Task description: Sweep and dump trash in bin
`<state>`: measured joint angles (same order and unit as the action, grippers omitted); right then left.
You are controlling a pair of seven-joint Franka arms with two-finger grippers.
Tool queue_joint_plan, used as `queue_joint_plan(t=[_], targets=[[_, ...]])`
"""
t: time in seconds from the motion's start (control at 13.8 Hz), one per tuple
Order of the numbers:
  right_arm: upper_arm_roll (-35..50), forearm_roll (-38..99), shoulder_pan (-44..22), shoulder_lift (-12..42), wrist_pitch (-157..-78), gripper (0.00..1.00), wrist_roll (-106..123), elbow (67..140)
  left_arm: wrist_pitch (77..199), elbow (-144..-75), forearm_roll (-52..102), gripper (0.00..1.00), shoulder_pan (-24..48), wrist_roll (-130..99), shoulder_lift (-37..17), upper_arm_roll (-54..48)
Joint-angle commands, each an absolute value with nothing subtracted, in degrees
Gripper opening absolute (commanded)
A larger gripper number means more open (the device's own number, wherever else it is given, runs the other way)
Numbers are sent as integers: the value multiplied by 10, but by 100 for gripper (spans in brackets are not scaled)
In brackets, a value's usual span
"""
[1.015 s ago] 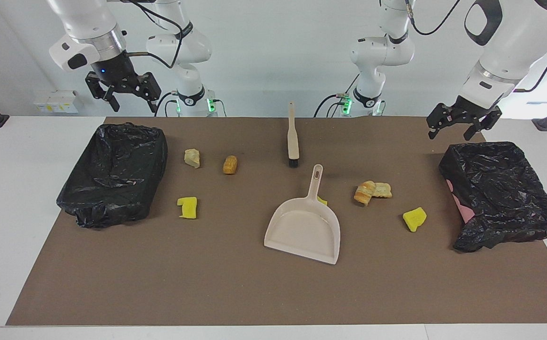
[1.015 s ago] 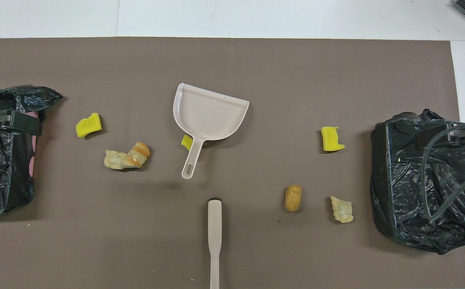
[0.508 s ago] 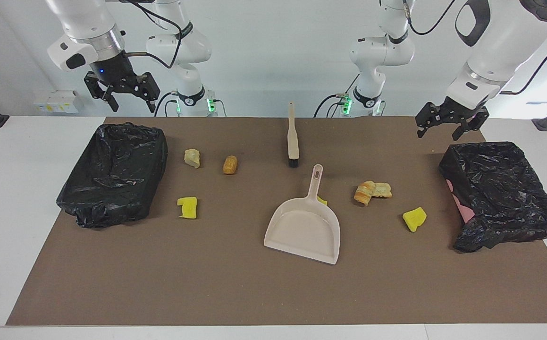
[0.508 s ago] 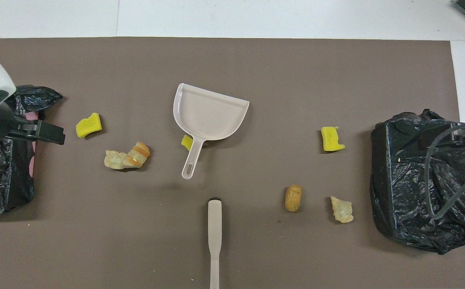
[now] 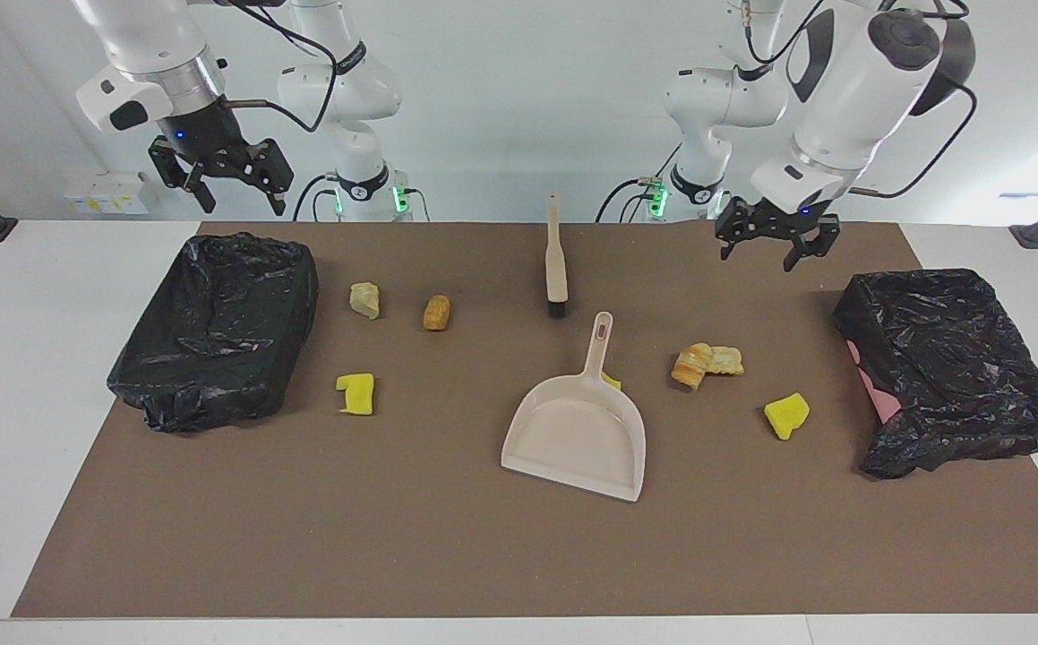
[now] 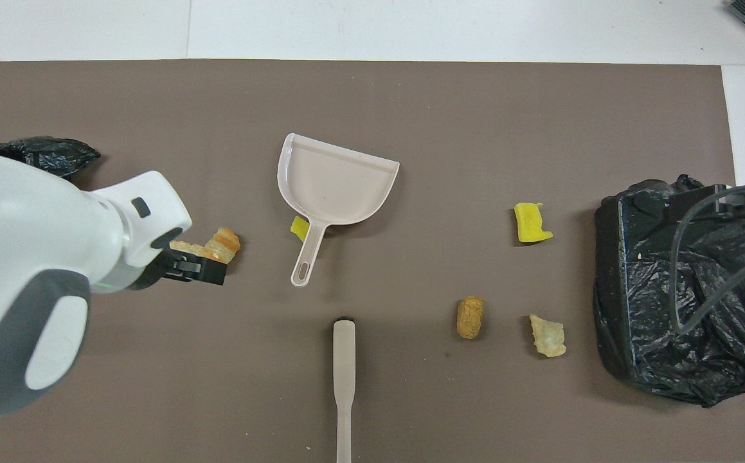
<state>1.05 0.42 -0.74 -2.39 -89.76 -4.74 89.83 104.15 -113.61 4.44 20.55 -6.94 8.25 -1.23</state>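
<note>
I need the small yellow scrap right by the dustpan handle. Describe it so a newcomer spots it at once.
Start at the beige dustpan in the middle of the brown mat. Follow its handle toward the robots: the yellow scrap peeks out where the handle meets the pan, on the side toward the left arm's end. It is the smallest yellow piece and the only one touching the dustpan.

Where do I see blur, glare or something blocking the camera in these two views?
Overhead view: the left arm's white casing fills the lower corner, soft-edged, hiding scraps and most of one black bin bag. Facing view: a bright window washes out the edge by the left arm; the brown mat is evenly lit with faint shadows.
</note>
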Motion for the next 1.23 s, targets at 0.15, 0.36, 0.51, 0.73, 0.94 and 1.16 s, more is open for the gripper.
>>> queue_joint_plan(t=[0.15,0.36,0.51,0.73,0.94,1.16], targets=[[15,9,-76,32,-978,100,-158,915,1139,-1262,50,100,325,-195,118,-3],[15,4,-135,89,-1017,100,-182,904,1227,-1338,50,100,400,-261,113,-2],[16,0,-172,149,-1022,100,-271,870,1273,-1387,50,100,438,-305,119,-2],[19,9,-211,220,-1023,100,-349,794,1326,-1440,50,100,501,-364,120,-2],[47,8,-237,270,-1051,100,-421,760,1373,-1478,50,100,552,-423,123,-2],[50,8,-271,359,-1044,100,-458,663,1373,-1491,50,100,586,-456,141,-2]])
